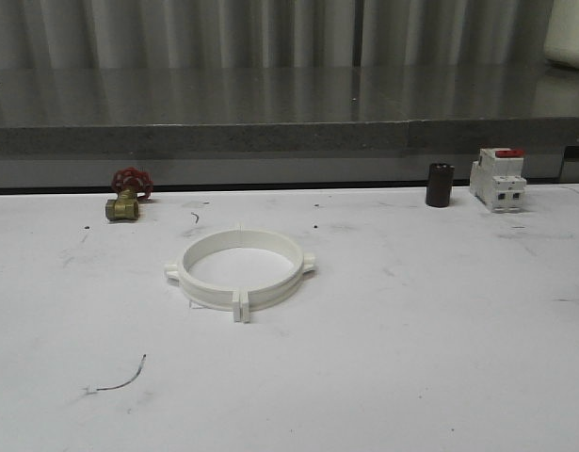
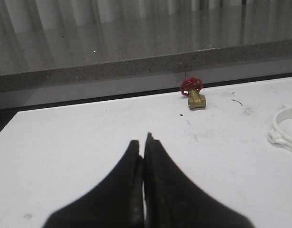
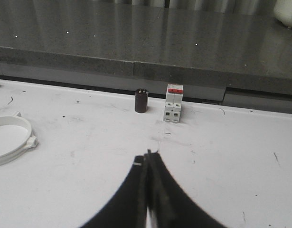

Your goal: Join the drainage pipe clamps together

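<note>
The two white drainage pipe clamps [image 1: 240, 270] lie on the white table left of centre, set together as one ring with their end tabs meeting at front and back. Part of that ring [image 2: 286, 126] shows in the left wrist view and its edge [image 3: 10, 137] in the right wrist view. My left gripper [image 2: 143, 142] is shut with nothing between its black fingers, over bare table well away from the ring. My right gripper [image 3: 148, 156] is also shut and empty, over bare table to the ring's right.
A brass valve with a red handwheel [image 1: 127, 196] sits at the back left. A small black cylinder [image 1: 440, 185] and a white-and-red circuit breaker [image 1: 498, 179] stand at the back right. A grey stone ledge [image 1: 289, 132] runs behind the table. A thin dark scratch marks the table near the front left.
</note>
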Robot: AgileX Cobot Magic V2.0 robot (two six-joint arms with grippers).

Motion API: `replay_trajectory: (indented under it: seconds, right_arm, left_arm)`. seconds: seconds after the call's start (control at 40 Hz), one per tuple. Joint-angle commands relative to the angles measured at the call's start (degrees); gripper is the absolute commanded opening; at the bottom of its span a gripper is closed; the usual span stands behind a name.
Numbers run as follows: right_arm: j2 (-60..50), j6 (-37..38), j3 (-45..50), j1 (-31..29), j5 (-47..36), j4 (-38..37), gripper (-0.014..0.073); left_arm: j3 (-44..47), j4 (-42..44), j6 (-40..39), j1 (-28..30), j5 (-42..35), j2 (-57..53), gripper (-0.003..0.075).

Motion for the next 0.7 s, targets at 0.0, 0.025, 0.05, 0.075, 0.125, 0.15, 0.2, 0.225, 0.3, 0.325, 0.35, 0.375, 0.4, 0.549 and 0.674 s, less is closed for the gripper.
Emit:
replay_trajectory:
  seconds: [0.0, 0.025, 0.05, 0.075, 0.125, 0.15, 0.2, 0.225, 0.3, 0.325, 0.35, 0.375, 0.4, 0.549, 0.674]
  right_arm:
    - [-1.7, -6.5, 2.1, -3.0, -8.1, 4.9, -0.0121]
    - [-2.7, -8.7, 3.7, -4.2, -9.5, 7.7, -0.0121]
    - [-3.8, -10.6, 5.3, -5.4, -10.5, 9.3, -0.0121]
    - [-4.7, -12.0, 6.5, -6.4, -11.8, 11.4, -0.0121]
    - [-6.8, -14.7, 9.4, -8.3, -13.5, 14.8, -0.0121]
    - [-7.9, -16.0, 10.4, -9.3, -14.0, 16.7, -0.0121]
    - [-9.9, -17.5, 12.4, -10.7, -13.9, 19.6, -0.0121]
    - [-10.9, -17.8, 13.4, -11.3, -13.8, 20.6, -0.0121]
    - [-13.1, -17.8, 16.1, -11.9, -13.6, 23.1, -0.0121]
    - [-13.2, -17.8, 16.8, -11.9, -14.0, 23.6, -0.0121]
    - [-13.1, -17.8, 16.9, -11.9, -13.4, 23.8, -0.0121]
    - [-13.0, -17.8, 16.8, -11.9, -11.8, 23.9, -0.0121]
    - [-13.1, -17.8, 16.8, -11.9, -11.5, 23.9, -0.0121]
    - [-13.1, -17.8, 16.8, -11.9, -11.3, 23.4, -0.0121]
    - [-13.1, -17.8, 16.8, -11.9, -11.3, 23.4, -0.0121]
  left_arm:
    - [0.0, -0.7, -0.1, 0.1, -5.0, -1.3, -0.0020]
    - [0.0, -0.7, -0.1, 0.1, -5.0, -1.3, -0.0020]
    - [0.0, -0.7, -0.1, 0.1, -5.0, -1.3, -0.0020]
    - [0.0, -0.7, -0.1, 0.1, -5.0, -1.3, -0.0020]
    - [0.0, -0.7, -0.1, 0.1, -5.0, -1.3, -0.0020]
    - [0.0, -0.7, -0.1, 0.1, -5.0, -1.3, -0.0020]
    - [0.0, -0.7, -0.1, 0.1, -5.0, -1.3, -0.0020]
    - [0.0, -0.7, -0.1, 0.1, -5.0, -1.3, -0.0020]
    - [0.0, -0.7, -0.1, 0.1, -5.0, -1.3, -0.0020]
    - [0.0, -0.7, -0.1, 0.1, -5.0, -1.3, -0.0020]
    - [0.0, -0.7, -0.1, 0.1, -5.0, -1.3, -0.0020]
    - [0.0, -0.7, -0.1, 0.1, -5.0, -1.3, -0.0020]
    - [0.0, -0.7, -0.1, 0.1, -5.0, -1.3, -0.0020]
    - [0.0, -0.7, -0.1, 0.1, -5.0, -1.2, -0.0020]
    - [0.0, -0.7, -0.1, 0.1, -5.0, -1.2, -0.0020]
